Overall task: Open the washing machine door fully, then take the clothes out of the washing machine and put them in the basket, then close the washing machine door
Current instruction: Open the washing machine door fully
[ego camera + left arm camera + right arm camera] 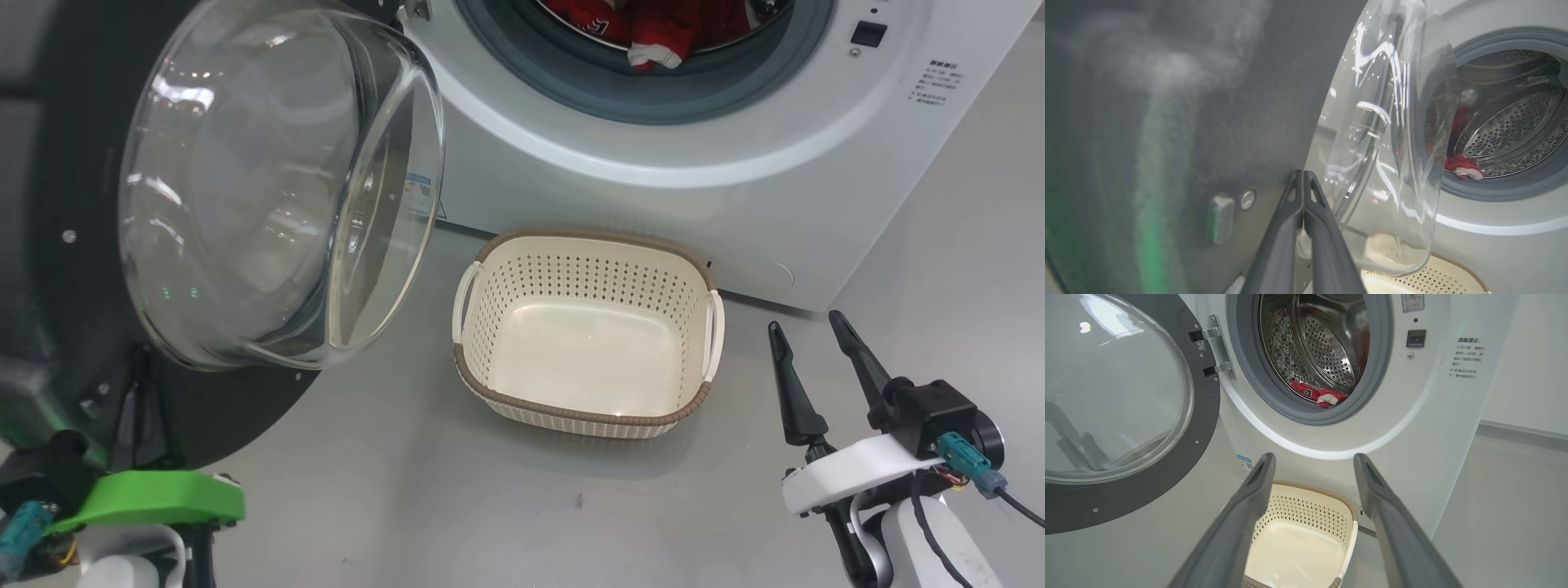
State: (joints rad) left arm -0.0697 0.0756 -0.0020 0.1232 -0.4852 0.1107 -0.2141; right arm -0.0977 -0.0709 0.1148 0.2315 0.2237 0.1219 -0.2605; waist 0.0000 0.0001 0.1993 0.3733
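Left gripper (1303,176) nearest: fingers (1327,245) pressed together, nothing between them, tips right by black ring of washing machine door (277,188), can't tell if touching. Right gripper (804,322) spread wide, holding nothing, over floor (408,490) right of basket (588,238). Basket on floor just in front of washing machine (735,204). Door swung open to left. Clothes (653,33) furthest back, red heap in drum (1331,347).

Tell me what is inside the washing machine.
Red clothes with white trim lie low in the drum of the washing machine; whatever lies beneath them is covered.
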